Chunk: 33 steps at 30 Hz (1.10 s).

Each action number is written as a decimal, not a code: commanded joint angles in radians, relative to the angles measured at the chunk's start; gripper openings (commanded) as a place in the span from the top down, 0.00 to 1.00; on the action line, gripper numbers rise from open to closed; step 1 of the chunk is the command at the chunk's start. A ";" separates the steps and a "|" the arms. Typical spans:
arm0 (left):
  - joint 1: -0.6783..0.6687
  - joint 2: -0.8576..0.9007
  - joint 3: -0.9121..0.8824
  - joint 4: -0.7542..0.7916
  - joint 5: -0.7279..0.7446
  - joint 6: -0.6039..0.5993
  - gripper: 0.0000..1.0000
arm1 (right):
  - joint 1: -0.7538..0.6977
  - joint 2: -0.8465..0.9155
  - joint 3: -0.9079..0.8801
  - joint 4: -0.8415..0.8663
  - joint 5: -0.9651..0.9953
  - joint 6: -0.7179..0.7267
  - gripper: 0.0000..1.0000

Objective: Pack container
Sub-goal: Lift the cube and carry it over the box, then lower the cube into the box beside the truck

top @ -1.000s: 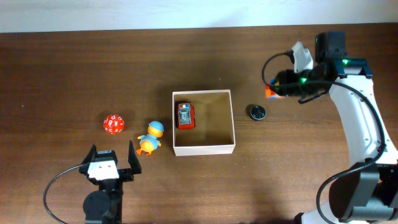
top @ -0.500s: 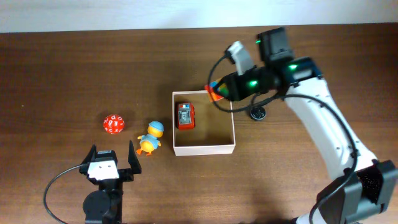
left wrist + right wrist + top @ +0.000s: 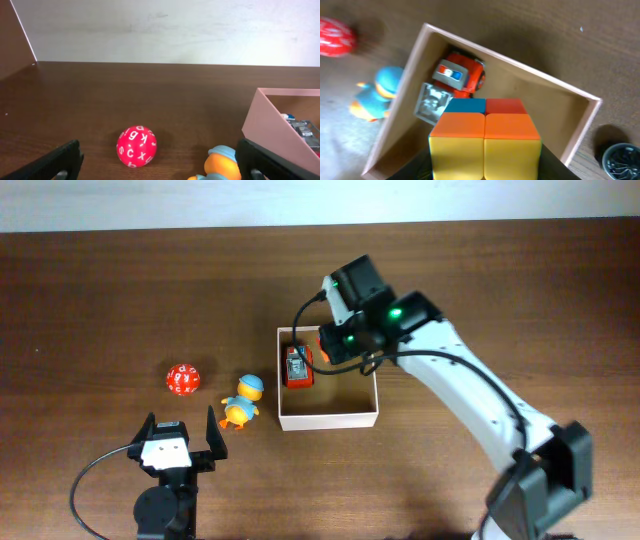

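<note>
Brown wood worktop [image 3: 120, 290], status:

- R arm: comes up from near-right corner and stretches diagonally to worktop centre. White forearm link lies across the container's right wall, green LEDs lit at the wrist. Wrist is pitched down, cam looking almost straight into the box.
- R pincer [image 3: 330, 348]: clamped on a multicolour cube [image 3: 485, 137]. Visible faces are orange, yellow, blue and red. Dark fingers only peek out at the cube's lower L/R sides in wrist view. Cube sits over the container's far-left part, just beside the red toy car [image 3: 297, 366]. Can't tell if it touches the box floor.
- Container [image 3: 330, 419]: approx. mid-worktop, square to the edges, white walls, tan inside. Car lies against its left wall, far half. Rest of the floor is bare.
- L arm: folded low at the near edge, left of centre. Wrist is level, cam looking flat along the worktop toward the far edge.
- L pincer [image 3: 180, 432]: spread wide, nothing between the fingers, pointing at the far edge.
- Outside the box, left side: duck toy [image 3: 241, 401] (orange body, blue cap) just beside the left wall, not touching. Red ball w/ white letters [image 3: 183, 379] sits further left, apart from the duck. Both are ahead of the L pincer.
- Small dark round item [image 3: 622, 160] on the worktop, just outside the container's right wall. Seen in R wrist view only.
</note>
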 commanded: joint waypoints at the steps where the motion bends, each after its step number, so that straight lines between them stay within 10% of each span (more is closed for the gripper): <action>1: 0.006 -0.006 -0.005 0.002 -0.007 -0.009 0.01 | 0.024 0.073 0.021 0.017 0.102 0.054 0.54; 33: 0.006 -0.006 -0.005 0.002 -0.007 -0.009 0.01 | 0.024 0.201 0.021 0.061 0.317 0.245 0.53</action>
